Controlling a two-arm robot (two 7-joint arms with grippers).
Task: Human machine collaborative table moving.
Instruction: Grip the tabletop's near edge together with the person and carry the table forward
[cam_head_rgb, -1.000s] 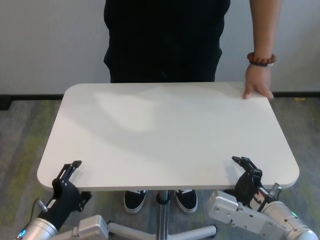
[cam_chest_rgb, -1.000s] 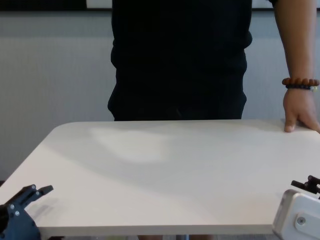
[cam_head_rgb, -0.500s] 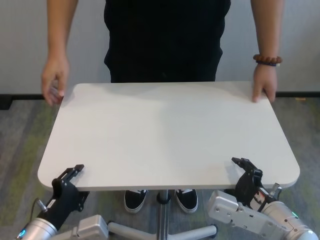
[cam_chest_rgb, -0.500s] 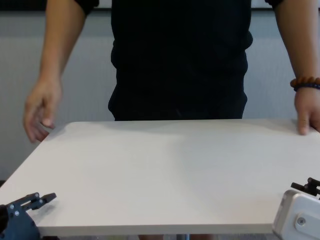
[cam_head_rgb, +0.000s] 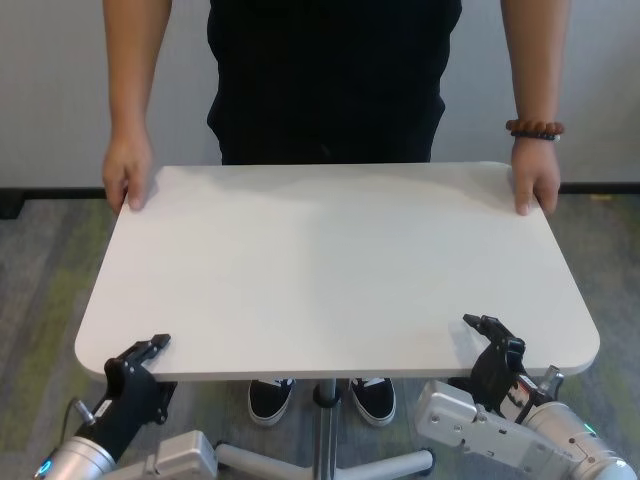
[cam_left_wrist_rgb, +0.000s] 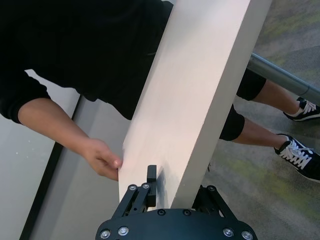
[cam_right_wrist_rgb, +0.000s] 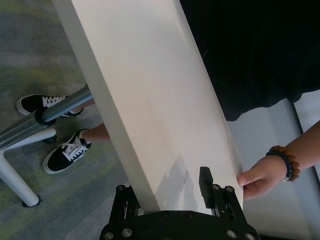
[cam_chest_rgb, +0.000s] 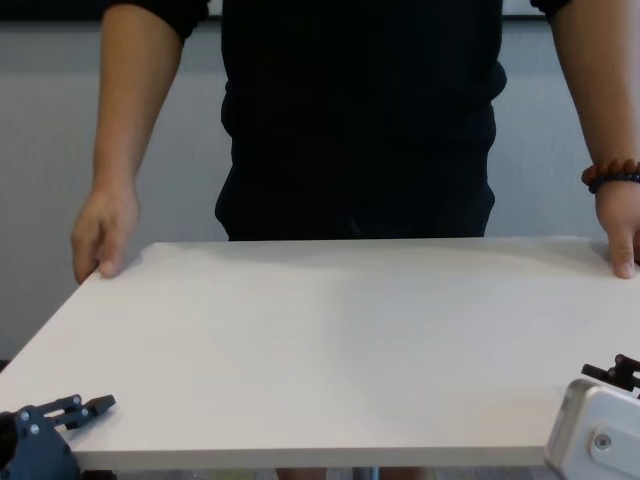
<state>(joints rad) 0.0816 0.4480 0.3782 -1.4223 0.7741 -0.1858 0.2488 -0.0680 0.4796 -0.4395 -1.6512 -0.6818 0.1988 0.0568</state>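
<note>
Item 1. The table (cam_head_rgb: 330, 270): large plain white rectangular tabletop with rounded corners and a thin edge, on a slim metal pole leg (cam_head_rgb: 324, 425) rising from a pale wheeled base. It stands on grey-green carpet (cam_head_rgb: 40, 270) between the robot and the person, level, its near long edge at both grippers and its far edge at the person.

Item 2. The human (cam_head_rgb: 330, 80): person in a black short-sleeved shirt, black-and-white shoes visible below the tabletop. Changed in the last second: one hand alone rested on a far corner a second ago; the other then swung in, and both now grip the far corners. The bare-wristed hand (cam_head_rgb: 128, 178) holds the corner on the robot's left; the hand (cam_head_rgb: 534, 185) under a brown-red bead bracelet (cam_head_rgb: 535, 128) has shifted to wrap the corner on the robot's right. Judgement: the person seems ready, three of the four holds are set and the carry can likely begin once the left gripper has closed.

Item 3. The right gripper (cam_head_rgb: 494, 350): black pronged claw on a silver-white wrist housing, at the near edge towards the right corner. The wrist view shows prongs above and below the tabletop, clamping its edge.

Item 4. The left gripper (cam_head_rgb: 140, 362): matching black claw at the near left corner, its upper prong now lying flatter on the surface than a second ago; still closing on the edge.
</note>
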